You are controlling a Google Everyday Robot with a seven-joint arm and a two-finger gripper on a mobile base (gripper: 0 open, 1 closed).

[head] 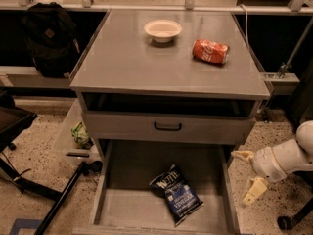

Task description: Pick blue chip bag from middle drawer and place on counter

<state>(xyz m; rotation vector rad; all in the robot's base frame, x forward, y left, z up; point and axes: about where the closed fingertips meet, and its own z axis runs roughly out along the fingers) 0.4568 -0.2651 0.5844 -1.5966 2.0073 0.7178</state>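
The claw (248,173), spread open and empty, hangs just right of the drawer (124,204); the bag (176,194) lies to its left inside, slanted diagonally.

The white arm (289,155) enters from the right edge at about four o'clock, its rounded wrist pointing toward nine o'clock, and the gripper (248,173) at its tip has its two cream fingers (255,191) spread wide apart, one above the other.
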